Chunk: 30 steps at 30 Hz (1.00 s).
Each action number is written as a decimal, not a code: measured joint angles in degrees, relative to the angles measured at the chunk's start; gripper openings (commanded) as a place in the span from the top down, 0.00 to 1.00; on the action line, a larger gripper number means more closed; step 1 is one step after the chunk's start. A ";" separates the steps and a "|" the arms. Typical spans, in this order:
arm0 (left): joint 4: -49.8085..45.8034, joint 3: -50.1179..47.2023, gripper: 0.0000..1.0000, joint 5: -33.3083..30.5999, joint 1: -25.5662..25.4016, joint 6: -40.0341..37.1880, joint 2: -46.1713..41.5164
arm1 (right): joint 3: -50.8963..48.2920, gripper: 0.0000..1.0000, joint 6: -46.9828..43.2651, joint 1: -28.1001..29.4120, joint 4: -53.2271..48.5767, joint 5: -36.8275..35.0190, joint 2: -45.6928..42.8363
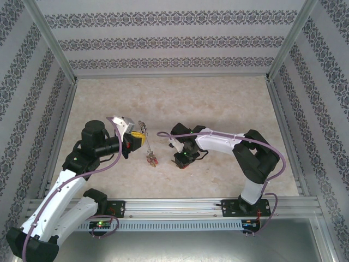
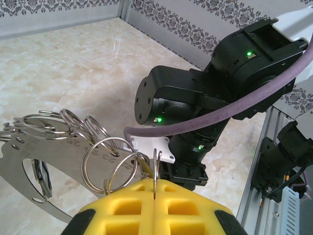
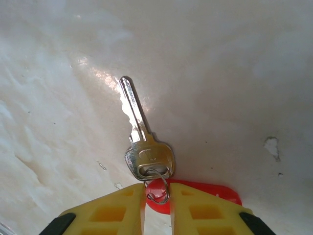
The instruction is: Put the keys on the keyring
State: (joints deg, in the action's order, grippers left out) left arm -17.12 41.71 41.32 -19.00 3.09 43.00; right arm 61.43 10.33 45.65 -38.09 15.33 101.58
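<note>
Top external: the left gripper [image 1: 134, 140] holds the keyring [image 1: 146, 144] raised, just left of the right gripper [image 1: 180, 158], which sits low on the table [image 1: 218, 103]. Left wrist: yellow fingers [image 2: 132, 205] are pressed shut on the thin loop. It is a fingertip pinch, so the loop could twist or slip. Numerals stamped on the metal strip [image 2: 54, 161] are only partly readable. Right wrist: narrowly parted jaws straddle the red tag [image 3: 205, 193] of the key [image 3: 142, 142] lying flat. They do not pinch it yet. Gripped by the tag alone, the key would swing. It shows no legible writing.
</note>
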 measured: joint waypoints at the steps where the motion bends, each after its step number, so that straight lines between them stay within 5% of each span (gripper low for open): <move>1: 0.00 0.00 1.00 0.00 0.00 0.00 0.00 | -0.04 0.78 0.00 0.00 0.02 0.20 0.00; 18: 0.00 0.00 1.00 0.00 0.00 0.00 -0.02 | -0.04 0.74 -0.02 0.66 0.59 0.55 0.02; 30: 0.00 -0.02 1.00 0.00 0.00 0.00 -0.42 | -0.04 0.84 -0.17 0.74 0.61 -0.31 0.37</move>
State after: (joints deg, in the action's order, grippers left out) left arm -17.12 41.69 41.32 -19.00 3.09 42.59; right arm 61.39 10.15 46.39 -37.47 15.03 101.95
